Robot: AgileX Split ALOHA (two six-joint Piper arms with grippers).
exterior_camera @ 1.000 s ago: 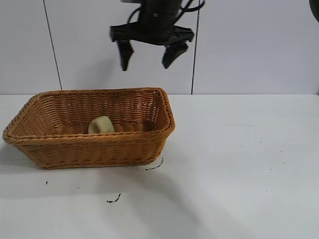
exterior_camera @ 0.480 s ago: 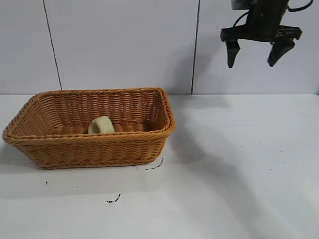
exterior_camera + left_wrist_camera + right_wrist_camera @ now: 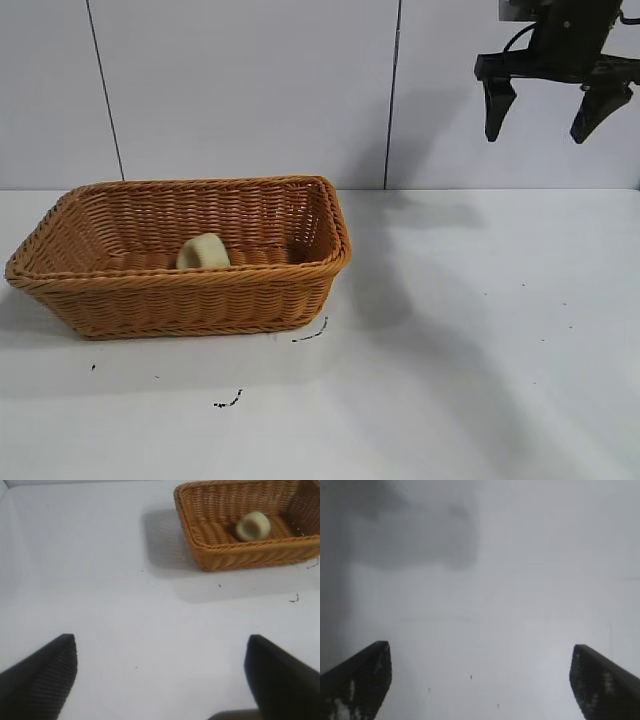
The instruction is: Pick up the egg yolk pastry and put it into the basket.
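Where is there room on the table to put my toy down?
The table is bare from the basket across to its right edge, under the raised, open right gripper. The front strip is bare too. Inside the basket, the egg yolk pastry leaves room around it.

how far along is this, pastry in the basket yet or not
Looks finished. The egg yolk pastry lies on the floor of the basket, tipped on its side. Nothing is in hand: the right hand is open and empty, high over the bare table right of the basket, and the left hand is open and empty too. Nothing visible remains but parking the arms.
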